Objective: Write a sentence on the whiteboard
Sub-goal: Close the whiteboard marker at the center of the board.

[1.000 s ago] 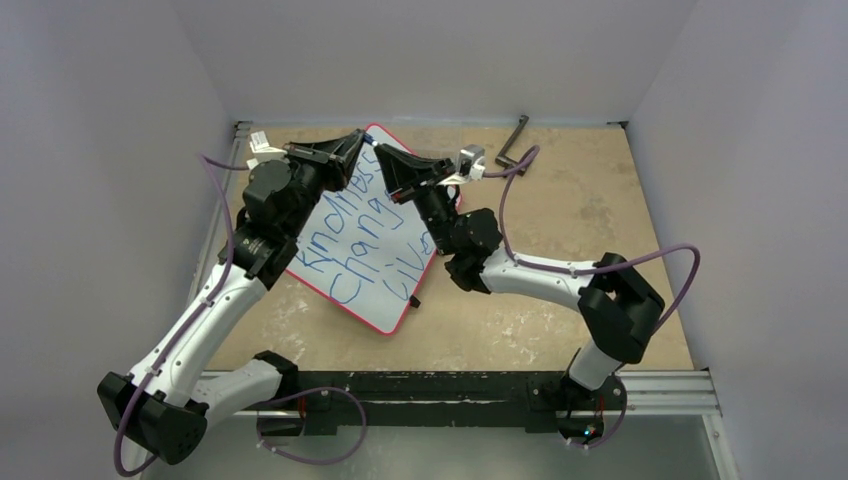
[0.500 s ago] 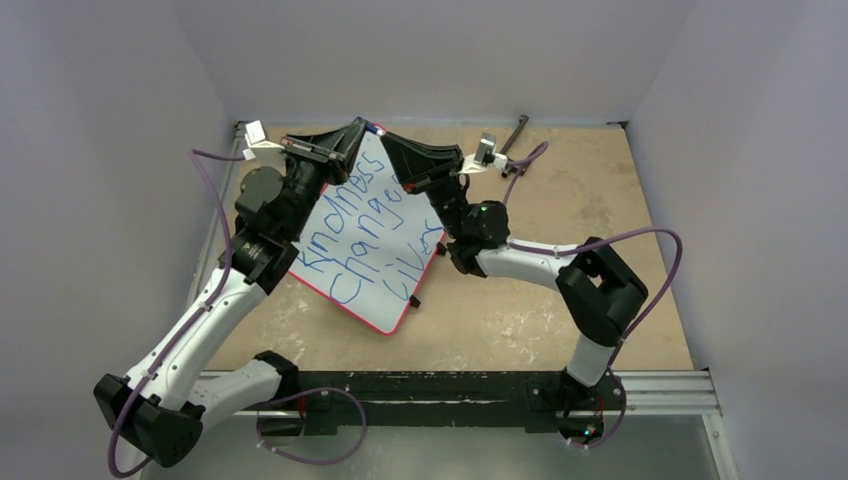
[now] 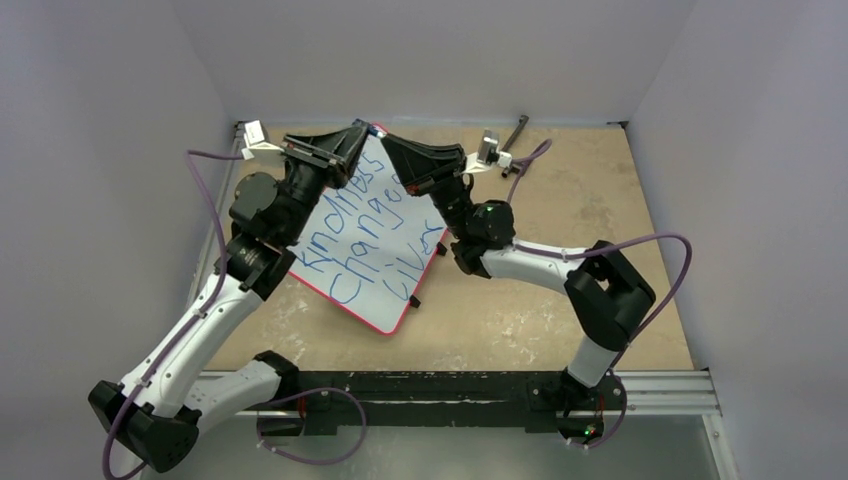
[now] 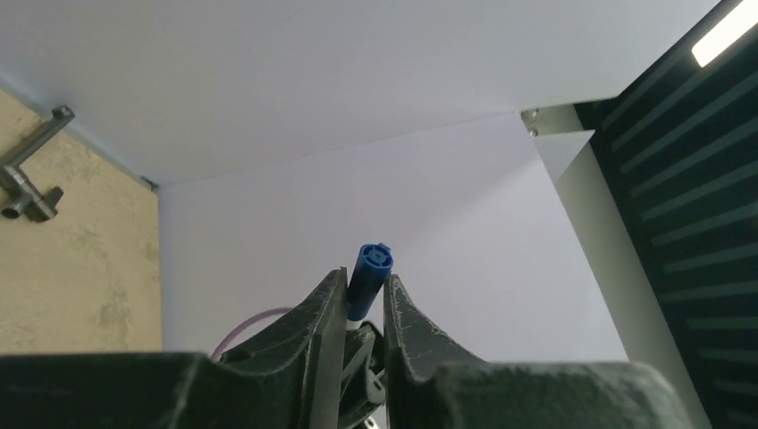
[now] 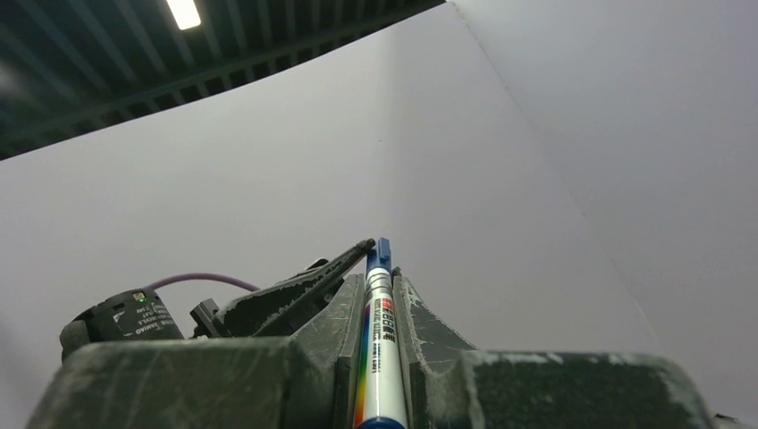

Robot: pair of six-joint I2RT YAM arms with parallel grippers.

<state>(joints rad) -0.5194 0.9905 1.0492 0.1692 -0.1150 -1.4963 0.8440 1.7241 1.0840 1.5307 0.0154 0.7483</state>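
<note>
The whiteboard (image 3: 375, 305) lies skewed on the counter (image 3: 560, 190) at centre-left, the sentence (image 3: 365, 235) filling 3 lines. Above its upper corner, the right hand (image 3: 388, 142) clamps the marker (image 5: 380, 357), and the left hand (image 3: 362, 130) pinches its blue cap (image 4: 371, 268). The marker looks light and slick: grip mid-body; ink may smear.

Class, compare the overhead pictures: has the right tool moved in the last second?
Yes. The right tool rose a little, uncovering more of the whiteboard.
</note>
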